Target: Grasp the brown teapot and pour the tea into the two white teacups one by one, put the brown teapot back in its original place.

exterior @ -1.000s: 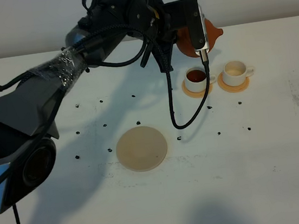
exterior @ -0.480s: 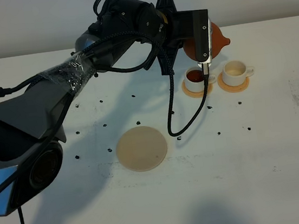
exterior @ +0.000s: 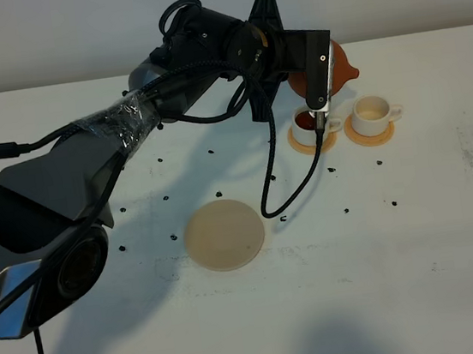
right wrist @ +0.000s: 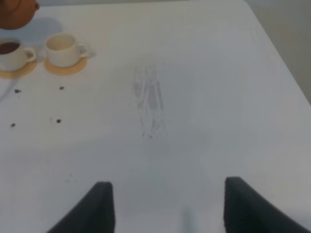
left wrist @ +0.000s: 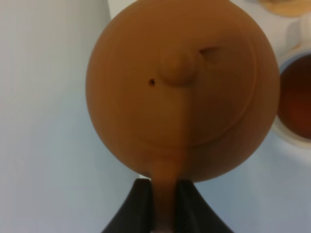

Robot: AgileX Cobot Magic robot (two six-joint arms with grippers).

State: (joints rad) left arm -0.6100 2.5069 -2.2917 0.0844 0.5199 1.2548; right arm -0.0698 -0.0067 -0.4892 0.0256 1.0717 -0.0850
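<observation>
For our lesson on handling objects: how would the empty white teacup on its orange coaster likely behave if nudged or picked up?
The empty teacup looks small and thin-walled, so probably light and easily slid. It sits on a small orange coaster, so a nudge might shift both together. It appears glazed ceramic, likely rigid, slippery and chippable; its side handle offers the surest hold.

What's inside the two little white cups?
The left cup holds dark brown tea, partly hidden behind the wrist camera in the high view. The right cup shows only its cream inside; no tea is visible.
</observation>
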